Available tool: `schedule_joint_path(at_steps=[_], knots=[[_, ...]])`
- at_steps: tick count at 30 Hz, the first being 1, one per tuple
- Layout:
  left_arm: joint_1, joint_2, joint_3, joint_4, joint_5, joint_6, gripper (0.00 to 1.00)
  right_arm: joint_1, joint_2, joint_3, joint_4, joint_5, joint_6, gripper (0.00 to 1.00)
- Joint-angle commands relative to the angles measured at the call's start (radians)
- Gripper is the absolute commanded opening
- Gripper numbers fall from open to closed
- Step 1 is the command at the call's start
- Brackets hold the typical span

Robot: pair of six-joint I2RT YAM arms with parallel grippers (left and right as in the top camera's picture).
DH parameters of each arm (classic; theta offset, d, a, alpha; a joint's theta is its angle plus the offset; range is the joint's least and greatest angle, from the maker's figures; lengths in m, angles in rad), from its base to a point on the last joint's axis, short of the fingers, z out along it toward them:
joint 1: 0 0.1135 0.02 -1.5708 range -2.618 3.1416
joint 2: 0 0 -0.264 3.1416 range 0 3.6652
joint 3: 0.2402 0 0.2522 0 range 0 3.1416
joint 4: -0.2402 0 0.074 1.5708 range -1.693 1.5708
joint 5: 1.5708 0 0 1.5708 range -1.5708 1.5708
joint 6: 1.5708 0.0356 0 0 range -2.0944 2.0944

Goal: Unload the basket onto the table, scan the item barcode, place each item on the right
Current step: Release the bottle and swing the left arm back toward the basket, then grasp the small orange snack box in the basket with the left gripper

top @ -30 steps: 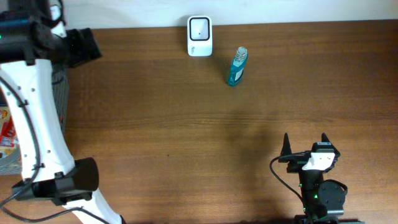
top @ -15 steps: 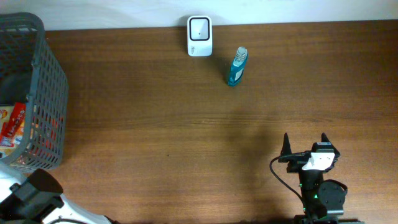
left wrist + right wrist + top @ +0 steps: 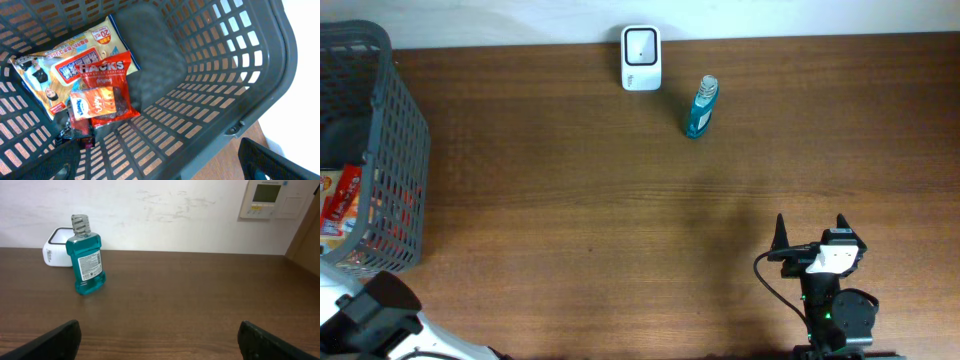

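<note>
The bottle (image 3: pixel 700 107), blue with a clear cap, stood upright on the table (image 3: pixel 620 220) in the upper middle of the overhead view, just right of the white scanner (image 3: pixel 641 58) at the table's far edge. In the right wrist view its white label faced the camera, the print too small to read. The right hand (image 3: pixel 810 235) sat at the lower right of the overhead view, well apart from the bottle, its fingers spread wide with nothing between them.

The left hand (image 3: pixel 165 162) hung over the grey basket (image 3: pixel 380 150) at the left edge, fingers also spread and empty at the lower corners of its wrist view. Inside the basket lay a red bag (image 3: pixel 107 75) reading "HACKS" and "Original", a small orange packet (image 3: pixel 92 102) resting on it, and a pale packet (image 3: pixel 55 65) marked "20" beneath them. A wall panel (image 3: pixel 272 199) showed at the upper right of the right wrist view.
</note>
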Motion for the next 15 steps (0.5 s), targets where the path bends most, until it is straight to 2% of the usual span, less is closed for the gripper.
schedule_joint_path(at_steps=[1, 3, 5, 6, 12, 13, 14, 15], knots=[[-0.02, 0.016, -0.003, -0.022, -0.015, 0.031, 0.99, -0.006, -0.006, -0.009, -0.003, 0.0, -0.006, 0.99], [-0.042, 0.032, -0.004, -0.04, -0.033, 0.06, 0.99, -0.006, -0.006, -0.009, -0.003, 0.0, -0.006, 0.98], [-0.064, 0.041, -0.004, -0.041, -0.132, 0.056, 0.99, -0.006, -0.006, -0.009, -0.003, 0.0, -0.006, 0.98], [-0.07, 0.055, -0.004, -0.039, -0.228, 0.008, 0.99, -0.006, -0.006, -0.009, -0.003, 0.0, -0.006, 0.99], [-0.063, 0.243, -0.004, -0.043, -0.267, -0.005, 0.98, -0.006, -0.006, -0.009, -0.003, 0.0, -0.006, 0.99], [-0.061, 0.261, -0.004, -0.048, -0.268, 0.005, 0.95, -0.006, -0.006, -0.009, -0.003, 0.0, -0.006, 0.98], [-0.062, 0.285, -0.005, -0.067, -0.291, 0.04, 0.87, -0.006, -0.006, -0.009, -0.003, 0.0, -0.006, 0.98], [-0.061, 0.306, -0.005, -0.094, -0.353, 0.04, 0.84, -0.006, -0.006, -0.009, -0.003, 0.0, -0.006, 0.99]])
